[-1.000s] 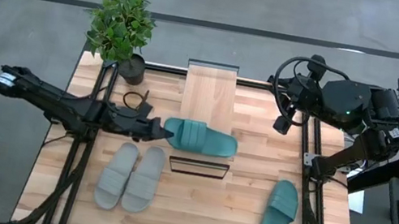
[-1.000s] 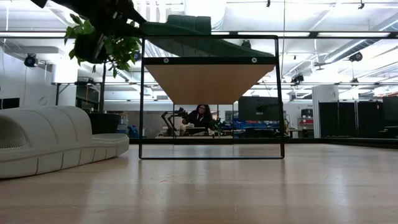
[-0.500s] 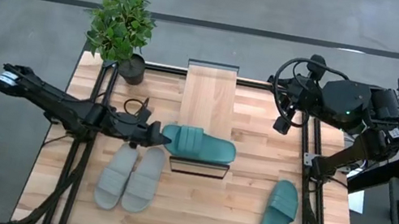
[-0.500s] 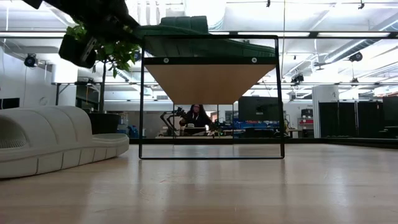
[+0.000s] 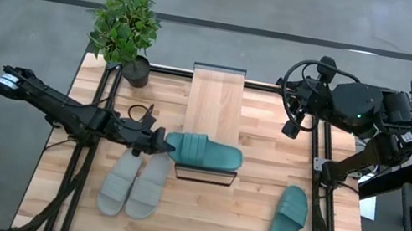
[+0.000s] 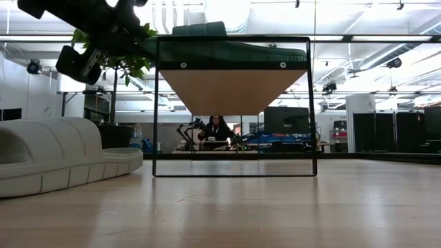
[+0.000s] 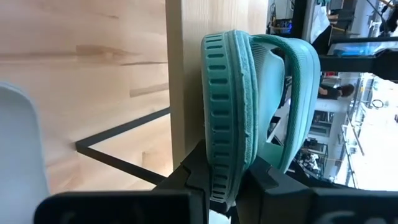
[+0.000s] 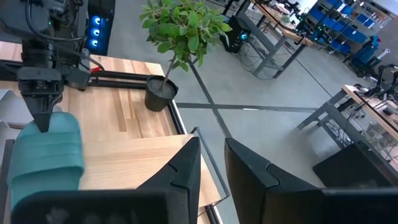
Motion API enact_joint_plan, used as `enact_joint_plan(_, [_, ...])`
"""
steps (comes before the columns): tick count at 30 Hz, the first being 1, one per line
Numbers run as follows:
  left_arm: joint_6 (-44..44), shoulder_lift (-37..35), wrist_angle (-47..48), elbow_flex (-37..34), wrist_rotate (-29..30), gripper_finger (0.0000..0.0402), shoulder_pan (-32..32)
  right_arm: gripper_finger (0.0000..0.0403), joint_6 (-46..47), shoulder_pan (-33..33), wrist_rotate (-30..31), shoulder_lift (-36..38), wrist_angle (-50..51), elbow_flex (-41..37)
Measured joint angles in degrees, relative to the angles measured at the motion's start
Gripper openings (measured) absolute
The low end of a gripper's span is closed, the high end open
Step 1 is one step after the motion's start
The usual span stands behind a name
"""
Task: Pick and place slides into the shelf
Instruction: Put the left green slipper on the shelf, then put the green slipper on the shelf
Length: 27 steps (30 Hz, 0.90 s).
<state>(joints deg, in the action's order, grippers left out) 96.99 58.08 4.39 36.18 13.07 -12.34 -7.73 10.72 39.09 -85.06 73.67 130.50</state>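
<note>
Left gripper [image 5: 162,143] jaws pinching teal slide [image 5: 204,152] toe end, slide atop shelf [image 5: 215,100] 6 o'clock end; right gripper [image 5: 292,127] parked 2 o'clock, jaws slightly spread

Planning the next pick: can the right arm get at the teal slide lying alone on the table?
Probably yes. The lone teal slide lies uncovered on the table's right side with nothing beside it, and the right gripper, holding nothing, waits raised at that side. Actual reach cannot be confirmed.

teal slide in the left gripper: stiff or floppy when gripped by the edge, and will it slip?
Probably fairly stiff: held only at its toe end by the left gripper, the teal slide spans the shelf without visible sag. Likely light foam. The ribbed sole rim should resist slipping.
</note>
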Motion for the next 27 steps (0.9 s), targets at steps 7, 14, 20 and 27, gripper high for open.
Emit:
enact_joint_plan(7, [0.2,0.3,0.4,0.0,-2.3,0.0033,0.0,0.0061,0.0,0.0,0.0,0.0,0.0,0.0])
enact_joint_plan(14, [1.7,0.3,1.0,0.0,-8.0,0.0127,0.0,0.0066,-0.2,0.0,0.0,0.0,0.0,0.0])
enact_joint_plan(20, [1.7,0.2,0.9,0.0,-13.1,0.0184,0.0,0.0062,-1.6,0.0,0.0,0.0,0.0,0.0])
enact_joint_plan(27, [1.5,-1.1,0.7,0.1,-21.2,0.0195,-0.1,0.0065,-1.9,0.0,0.0,0.0,0.0,0.0])
